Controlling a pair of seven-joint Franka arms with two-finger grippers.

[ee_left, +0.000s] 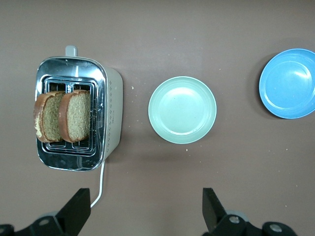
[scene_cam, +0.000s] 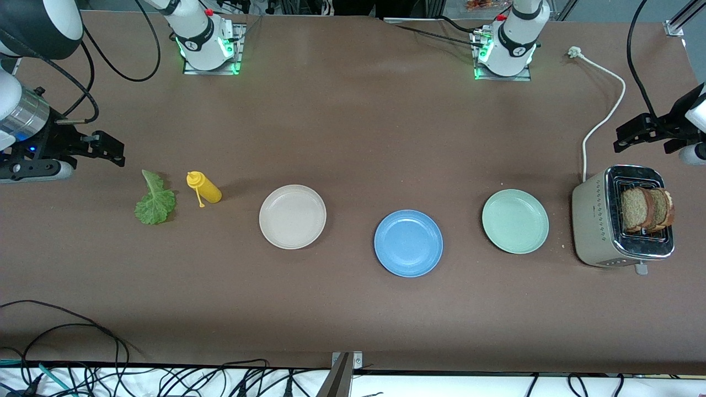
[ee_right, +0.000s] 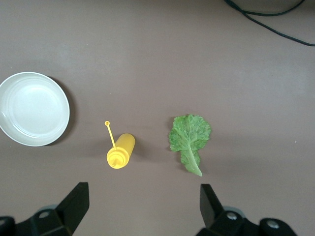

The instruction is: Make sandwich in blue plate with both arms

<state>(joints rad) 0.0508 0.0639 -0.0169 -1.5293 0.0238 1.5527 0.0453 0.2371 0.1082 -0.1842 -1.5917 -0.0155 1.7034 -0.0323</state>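
Both grippers, left [ee_left: 142,216] and right [ee_right: 140,214], hung spread, empty. Bread [scene_cam: 646,208] stood in toaster [scene_cam: 598,223] beside green plate [scene_cam: 408,242]: light, crumbly; I'd pinch its crust.

My left gripper [scene_cam: 642,135] hangs in the air at the left arm's end of the table, its black fingers [ee_left: 76,211] spread wide with nothing between them. My right gripper [scene_cam: 105,150] hangs at the right arm's end, its fingers [ee_right: 74,204] parted just as wide and likewise empty. Both wrists point straight down.
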